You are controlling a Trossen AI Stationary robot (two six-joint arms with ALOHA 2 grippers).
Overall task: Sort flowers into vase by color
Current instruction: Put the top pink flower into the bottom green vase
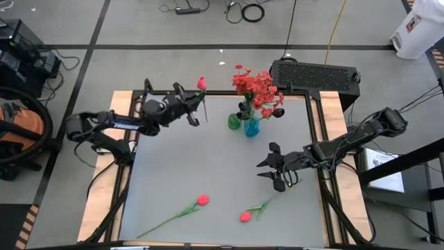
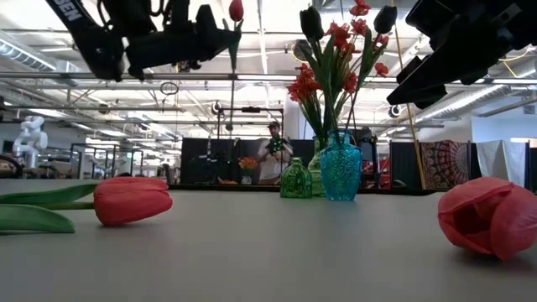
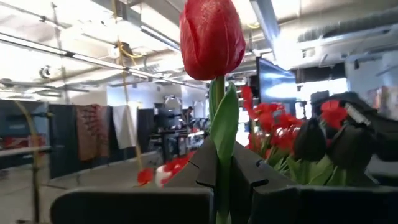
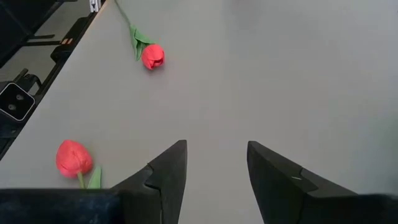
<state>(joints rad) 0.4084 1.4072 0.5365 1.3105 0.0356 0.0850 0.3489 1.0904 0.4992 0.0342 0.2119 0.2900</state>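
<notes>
Red tulip (image 3: pixel 212 38), green stem (image 3: pixel 222 130); teal vase (image 2: pixel 340 169), green vase (image 2: pixel 295 180).

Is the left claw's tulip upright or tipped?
Upright: in the left claw, shut on its stem, the tulip stands with its bud on top.

The high view looks straight down on the whole surface (image 1: pixel 208 167) and both arms. The low view sits at surface height by the near edge, facing level toward the far vases (image 2: pixel 340 172) and the room beyond, tulips (image 2: pixel 130 200) close up. The left wrist view looks outward past its claw (image 3: pixel 221 180) into the room; the right wrist view looks down past its claw (image 4: pixel 214 174) at the surface, sharing the two tulips with the high view.
</notes>
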